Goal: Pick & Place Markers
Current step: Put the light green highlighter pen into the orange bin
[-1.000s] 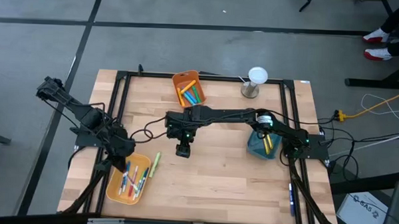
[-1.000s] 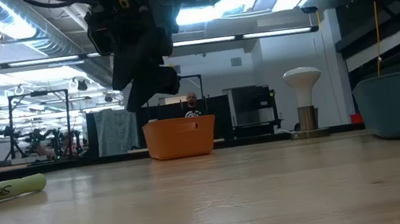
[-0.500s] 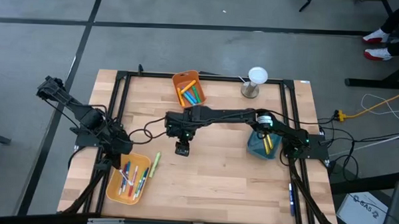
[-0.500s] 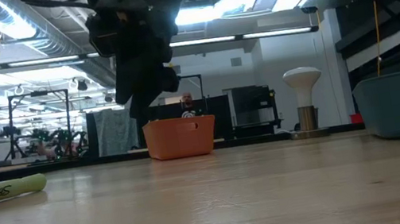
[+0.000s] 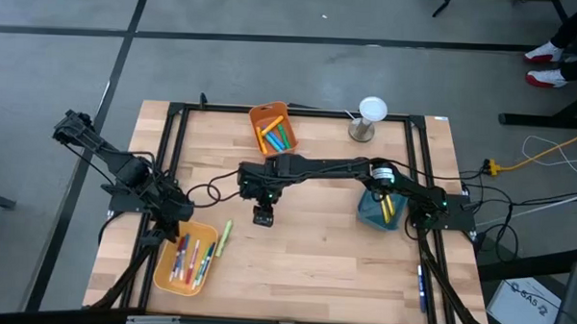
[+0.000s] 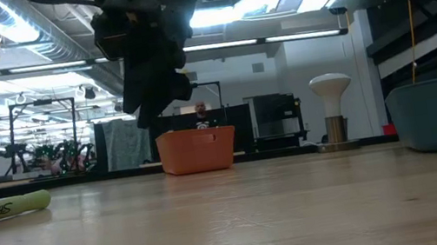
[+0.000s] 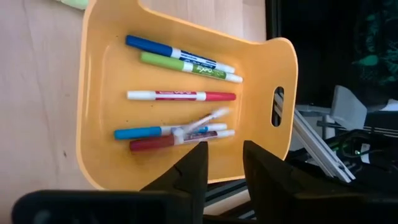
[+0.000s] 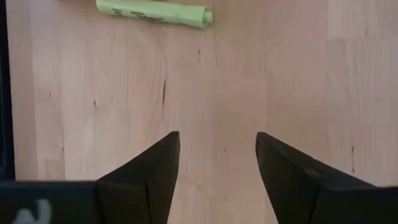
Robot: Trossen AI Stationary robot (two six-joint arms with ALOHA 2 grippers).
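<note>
A: From above, what step is this?
B: The left gripper (image 5: pixel 176 227) hangs over the yellow bin (image 5: pixel 166 276) of markers (image 5: pixel 193 260), apparently just after a drop.

A: Left wrist?
B: Fingers slightly parted, empty; smooth plastic sticks below.

A: Right wrist?
B: The right gripper (image 8: pixel 216 163) is spread, empty; next it must reach the green highlighter (image 8: pixel 154 12) lying beside that bin on grained wood.

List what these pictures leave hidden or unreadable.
- Blue bin, high view: the right arm crosses it, so its contents cannot be counted.
- Orange bin, low view: its wall hides the markers inside.
- Yellow tray, left wrist view: one marker is blurred, colour unclear.
- Green highlighter, low view: cut off by the picture's edge.
</note>
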